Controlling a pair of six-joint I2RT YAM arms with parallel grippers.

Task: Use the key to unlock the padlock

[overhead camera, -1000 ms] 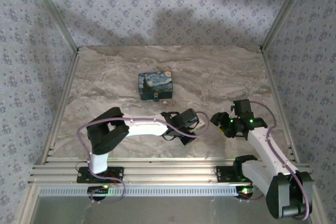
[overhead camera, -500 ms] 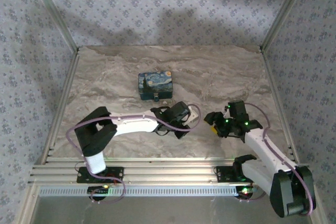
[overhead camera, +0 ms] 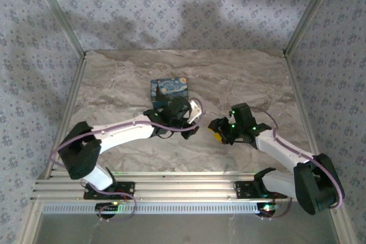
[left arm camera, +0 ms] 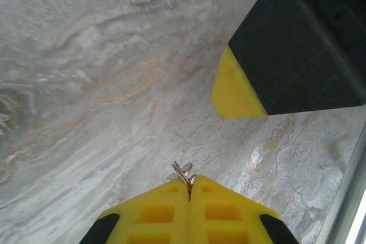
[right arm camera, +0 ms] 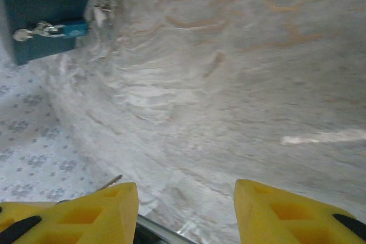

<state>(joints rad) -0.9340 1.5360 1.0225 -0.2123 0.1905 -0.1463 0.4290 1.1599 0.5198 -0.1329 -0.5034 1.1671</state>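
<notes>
Yellow-padded left gripper [left arm camera: 189,187], clamped on the key [left arm camera: 183,171], sits just beside the box [overhead camera: 168,88]. Right gripper [right arm camera: 184,192] stands half open, empty. The padlock [right arm camera: 57,28] hangs on the box front; the key should go in straight and slow.

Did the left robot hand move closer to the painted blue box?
Yes. From above, the left gripper moved farther back and leftward, ending right beside the blue box, which stayed put.

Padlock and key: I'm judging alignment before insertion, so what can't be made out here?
Key: left wrist view, just its metal tip pokes out; the shut left gripper hides the rest.
Padlock: right wrist view, blurred; keyhole unreadable.
Box: cut off by that view's top-left edge.
</notes>
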